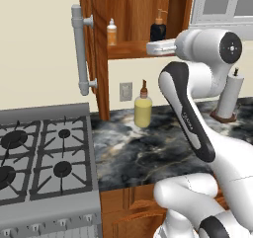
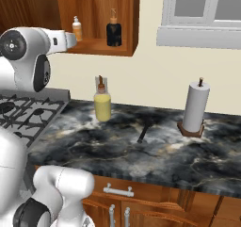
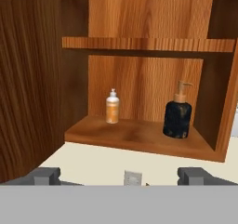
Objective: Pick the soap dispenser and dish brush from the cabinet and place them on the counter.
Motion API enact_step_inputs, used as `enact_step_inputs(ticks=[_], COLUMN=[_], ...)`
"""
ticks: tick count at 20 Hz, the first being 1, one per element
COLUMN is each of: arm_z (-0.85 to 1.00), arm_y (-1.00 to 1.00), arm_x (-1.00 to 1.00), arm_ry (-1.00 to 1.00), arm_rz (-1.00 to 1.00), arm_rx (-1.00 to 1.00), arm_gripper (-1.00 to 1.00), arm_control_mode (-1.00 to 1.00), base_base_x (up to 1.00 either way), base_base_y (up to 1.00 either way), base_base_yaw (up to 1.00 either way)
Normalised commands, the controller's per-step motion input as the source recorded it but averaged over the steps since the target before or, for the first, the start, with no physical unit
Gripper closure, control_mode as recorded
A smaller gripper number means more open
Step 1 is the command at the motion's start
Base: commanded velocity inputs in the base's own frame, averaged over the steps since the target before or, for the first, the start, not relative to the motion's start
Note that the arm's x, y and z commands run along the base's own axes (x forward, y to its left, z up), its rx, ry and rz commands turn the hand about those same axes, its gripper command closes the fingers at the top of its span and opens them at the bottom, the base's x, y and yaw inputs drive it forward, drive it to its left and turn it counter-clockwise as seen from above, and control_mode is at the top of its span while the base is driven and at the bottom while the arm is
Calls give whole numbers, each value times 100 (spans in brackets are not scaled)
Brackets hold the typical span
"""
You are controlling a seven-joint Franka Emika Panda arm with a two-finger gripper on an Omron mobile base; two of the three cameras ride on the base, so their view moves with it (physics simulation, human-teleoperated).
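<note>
**Nothing clearly moved yet: soap dispenser still on the cabinet shelf**

I have the two-finger gripper [image 3: 122, 177] aimed straight into the open reddish-brown wooden wall cabinet [image 3: 139, 44]. Its jaws are spread wide with nothing between them.

The black round-bodied soap dispenser with the golden pump [image 3: 177, 118] stands upright on the cabinet's lower shelf, toward the right wall. A small white-and-orange bottle [image 3: 112, 108] stands on the same shelf to its left, well apart from it. I see no dish brush inside the cabinet.

Below the cabinet, on the dark marble-like counter with pale veins [image 2: 141, 160], a slim dark object [image 2: 143, 133] lies flat. It could be the brush already set down, but it is too small for me to be sure.

Also on the counter below the cabinet are a yellow squeeze bottle with a brown nozzle [image 2: 102, 103] and, further right, a white paper-towel roll on a wooden stand [image 2: 195, 107].

By my reckoning the dispenser half is all still to do: reach in, grip, lift out, set down.
</note>
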Motion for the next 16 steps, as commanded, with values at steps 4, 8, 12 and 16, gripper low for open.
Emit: enact_step_inputs(ticks=[4,8,12,16], arm_z=[10,10,11,7], arm_y=[3,0,0,1], arm_x=[12,14,22,27], arm_ry=[-2,-3,-1,0], arm_rz=[3,5,5,3], arm_rx=[0,0,0,0], arm_gripper=[-100,-100,-100,-100], arm_control_mode=[-100,-100,-100,-100], base_base_x=[0,0,0,0], base_base_y=[0,0,0,0], base_base_yaw=[0,0,0,0])
